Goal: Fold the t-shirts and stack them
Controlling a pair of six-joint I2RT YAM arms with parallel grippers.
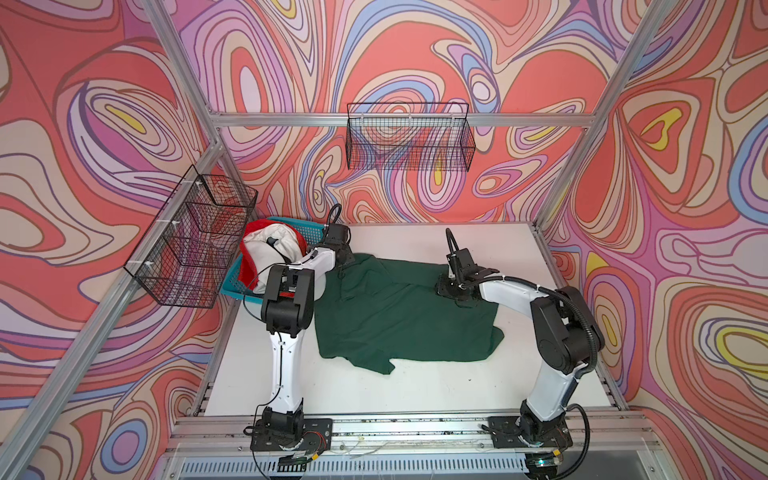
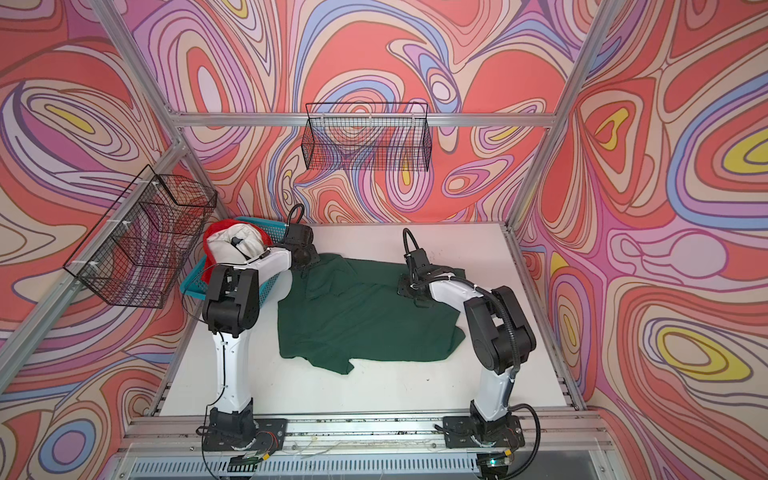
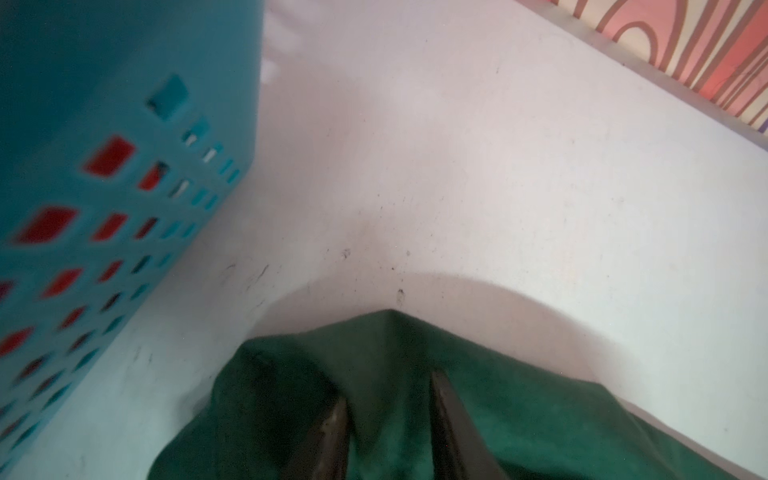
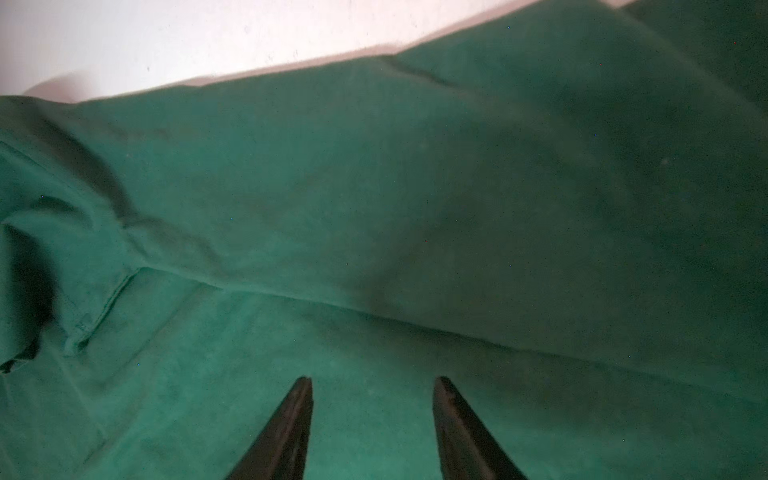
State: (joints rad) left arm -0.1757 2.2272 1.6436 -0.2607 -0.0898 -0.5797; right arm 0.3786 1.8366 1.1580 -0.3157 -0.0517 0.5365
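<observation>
We see a large dark green short-sleeved cloth shirt (image 1: pixel 399 316) (image 2: pixel 365 320) lying rumpled but mostly spread out in the middle of the white tabletop (image 1: pixel 415 386), between the two arms. Its far edge is folded into an uneven flap, and its right edge bunches up close to the right arm.

The left gripper (image 1: pixel 344 259) (image 3: pixel 388 390) sits low at the shirt's far left corner, just beside the teal perforated plastic basket (image 1: pixel 232 286) (image 3: pixel 124 124). In the left wrist view its two dark fingers stand partly apart with green cloth (image 3: pixel 386 345) filling the gap and rising to a small peak just past the tips. We cannot tell whether they are pinching that cloth or only straddling it.

The right gripper (image 1: pixel 444 286) (image 4: pixel 372 380) is over the far right part of the shirt. Its fingers are spread apart above fairly flat green fabric (image 4: pixel 374 187), with nothing clamped between them. We cannot tell whether the tips touch the cloth. A stitched sleeve hem (image 4: pixel 104 307) shows nearby in the right wrist view.

The basket stands at the far left of the table and holds a bundled white shirt (image 1: pixel 266 245) with a red shirt (image 1: pixel 248 266) under and around it. Red shows through the basket's holes. One black wire basket (image 1: pixel 409 137) hangs on the far wall and another (image 1: pixel 191 237) on the left wall.
</observation>
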